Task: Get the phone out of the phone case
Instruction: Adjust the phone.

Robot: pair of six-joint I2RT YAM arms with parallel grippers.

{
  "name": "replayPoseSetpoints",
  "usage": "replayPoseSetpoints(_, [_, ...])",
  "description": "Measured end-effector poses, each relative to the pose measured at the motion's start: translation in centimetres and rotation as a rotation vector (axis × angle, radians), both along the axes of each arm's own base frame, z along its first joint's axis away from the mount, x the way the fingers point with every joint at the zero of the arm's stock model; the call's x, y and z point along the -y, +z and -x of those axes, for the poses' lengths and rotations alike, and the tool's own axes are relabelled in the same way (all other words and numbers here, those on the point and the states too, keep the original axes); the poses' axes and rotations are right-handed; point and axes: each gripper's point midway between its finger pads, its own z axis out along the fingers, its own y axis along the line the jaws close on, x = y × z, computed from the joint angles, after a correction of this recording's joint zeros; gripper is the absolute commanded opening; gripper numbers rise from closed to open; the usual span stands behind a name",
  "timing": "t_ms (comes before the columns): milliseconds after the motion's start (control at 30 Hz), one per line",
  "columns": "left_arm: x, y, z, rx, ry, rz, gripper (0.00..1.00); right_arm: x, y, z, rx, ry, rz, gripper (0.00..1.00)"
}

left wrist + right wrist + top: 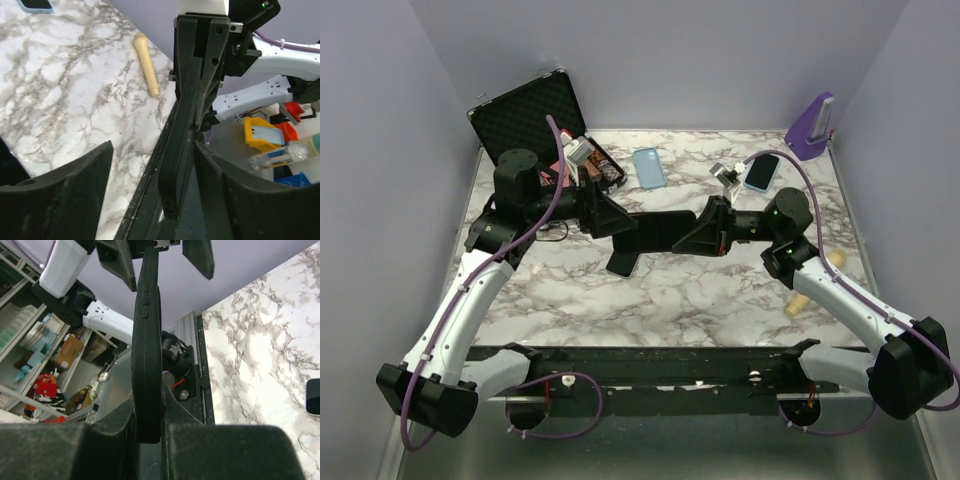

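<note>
A black phone in its black case hangs edge-up above the table, between my two grippers. My right gripper is shut on its right end; in the right wrist view the pads clamp the case, whose side buttons show. My left gripper is open around the left end. In the left wrist view the phone stands between the spread fingers, close to the right one, with a wide gap on the left. I cannot tell phone and case apart.
An open black foam-lined box stands at the back left. A light blue case and a blue-cased phone lie at the back. A purple stand is at the back right. A tan stick lies on the right.
</note>
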Motion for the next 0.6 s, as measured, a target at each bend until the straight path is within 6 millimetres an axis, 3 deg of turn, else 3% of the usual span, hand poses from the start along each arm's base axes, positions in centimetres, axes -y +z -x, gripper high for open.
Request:
replayPoseSetpoints(67, [0.4,-0.3,0.2,-0.012,-0.027,-0.003,0.62,0.1,-0.1,0.3,0.006,0.017,0.007,0.01])
replayPoseSetpoints(200, [2.0,-1.0,1.6,-0.031,-0.109,-0.026,0.39,0.1,0.0,0.7,0.018,0.047,0.019,0.01])
replayPoseSetpoints(333, [3.2,-1.3,2.7,-0.035,-0.171,-0.038,0.0,0.1,0.2,0.5,0.034,0.046,0.029,0.03])
replayPoseSetpoints(533, [3.0,-0.7,3.6,-0.013,-0.175,0.0,0.0,0.1,0.4,0.2,0.047,0.025,0.018,0.51])
replayPoseSetpoints(600, [2.8,-1.0,3.7,-0.011,-0.139,0.017,0.0,0.1,0.7,-0.3,0.044,-0.013,-0.006,0.61])
